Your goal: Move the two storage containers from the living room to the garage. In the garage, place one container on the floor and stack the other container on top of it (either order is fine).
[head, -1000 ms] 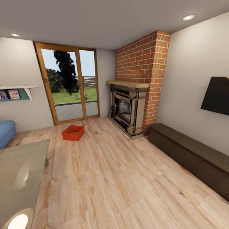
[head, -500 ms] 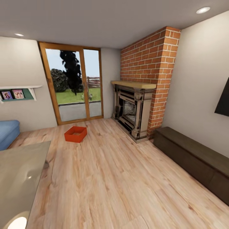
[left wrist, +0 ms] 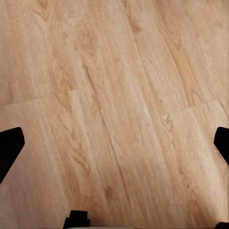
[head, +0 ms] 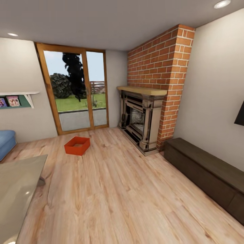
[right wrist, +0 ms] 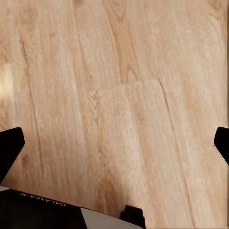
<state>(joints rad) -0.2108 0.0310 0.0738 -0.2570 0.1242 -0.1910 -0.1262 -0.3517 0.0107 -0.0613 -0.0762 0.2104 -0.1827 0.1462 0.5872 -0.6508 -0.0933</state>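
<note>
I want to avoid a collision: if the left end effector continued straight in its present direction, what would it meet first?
Probably the light wood plank floor; the open left end effector holds nothing, and nothing lies between. Depth is unclear.

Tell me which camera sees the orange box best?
The head view: the orange-red open-topped rectangular bin sits whole on the light wood plank floor before the wood-framed glass door. The two wrist views offer just floor planks between black fingers, nothing of the bin.

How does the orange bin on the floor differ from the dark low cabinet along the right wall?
The storage container is orange-red, the low cabinet dark brown. The container is open-topped and small; the cabinet is closed on top, long and far larger. The container sits out on the floor before the glass door; the cabinet runs along the wall. Both rest on the wood plank floor.
</note>
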